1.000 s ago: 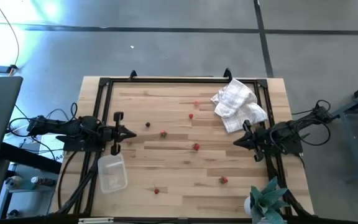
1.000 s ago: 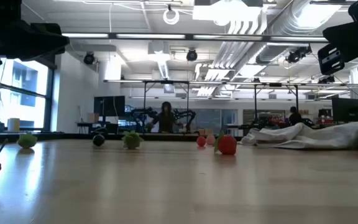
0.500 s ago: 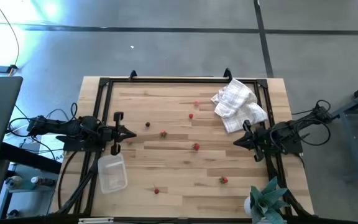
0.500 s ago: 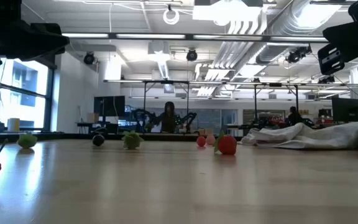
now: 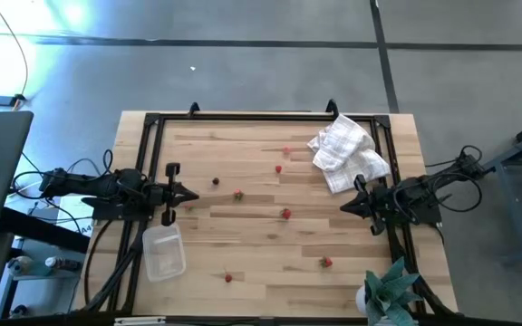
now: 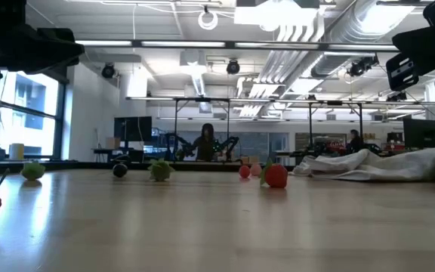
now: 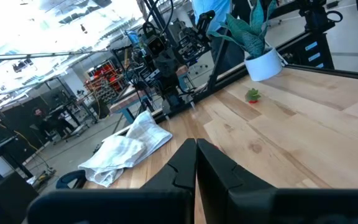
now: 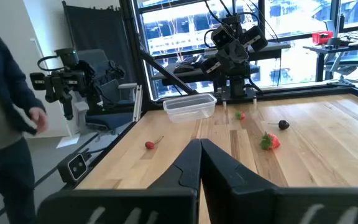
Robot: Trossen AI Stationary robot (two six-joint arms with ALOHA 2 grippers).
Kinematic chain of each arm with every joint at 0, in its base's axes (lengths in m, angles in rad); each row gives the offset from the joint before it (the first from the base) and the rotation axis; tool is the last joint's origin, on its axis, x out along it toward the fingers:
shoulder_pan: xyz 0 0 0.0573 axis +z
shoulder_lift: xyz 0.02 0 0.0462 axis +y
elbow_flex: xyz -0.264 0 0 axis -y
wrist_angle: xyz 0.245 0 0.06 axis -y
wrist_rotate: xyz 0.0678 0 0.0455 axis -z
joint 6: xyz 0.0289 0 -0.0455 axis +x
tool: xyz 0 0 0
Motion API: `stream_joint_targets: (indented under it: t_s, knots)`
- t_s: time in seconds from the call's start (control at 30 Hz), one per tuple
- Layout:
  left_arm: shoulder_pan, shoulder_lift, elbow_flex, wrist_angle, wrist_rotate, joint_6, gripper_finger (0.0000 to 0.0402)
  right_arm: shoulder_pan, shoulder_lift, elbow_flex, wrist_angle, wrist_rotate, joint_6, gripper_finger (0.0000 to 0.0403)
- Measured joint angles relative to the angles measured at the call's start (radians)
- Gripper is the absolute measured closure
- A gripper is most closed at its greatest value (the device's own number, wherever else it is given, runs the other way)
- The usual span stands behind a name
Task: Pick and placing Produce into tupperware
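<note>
High view: nothing on the worktop [image 5: 270, 195] has moved in the last second. My left hand [image 5: 191, 195] sits where it was at the left edge, fingers pressed together, holding nothing. My right hand [image 5: 345, 207] is parked at the right edge, also pinched closed and empty. The container [image 5: 163, 253] lies near the left front corner, just in front of my left hand, with nothing inside that I can see. Berries are scattered and untouched: a dark one [image 5: 216, 181], one with a green top [image 5: 239, 195], one mid-worktop [image 5: 285, 214], two farther back [image 5: 278, 168] [image 5: 286, 151], two near the front [image 5: 228, 278] [image 5: 326, 263]. The cloth [image 5: 347, 151] is bunched at the back right, a potted plant [image 5: 390, 292] at the front right corner.

Low view: berries rest as before; only a person far off in the room has shifted a little. The red berry [image 6: 276, 176] sits nearest centre.

Left wrist view: my fingers [image 7: 211, 167] meet in a closed point, aimed across at the cloth [image 7: 126, 148].

Right wrist view: my fingers [image 8: 188, 165] are closed; the container [image 8: 190, 107] is far across, and a person stands beside the worktop.

I judge that picking has not started; every berry is yet to go in.
</note>
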Motion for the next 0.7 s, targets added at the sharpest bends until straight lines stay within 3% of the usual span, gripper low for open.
stream_joint_targets:
  t_s: [0.7]
  knots:
    - [0.0,0.0,0.0,0.001,-0.008,0.0,0.0399,0.0,0.0,0.0,0.0,0.0,0.0,0.0402]
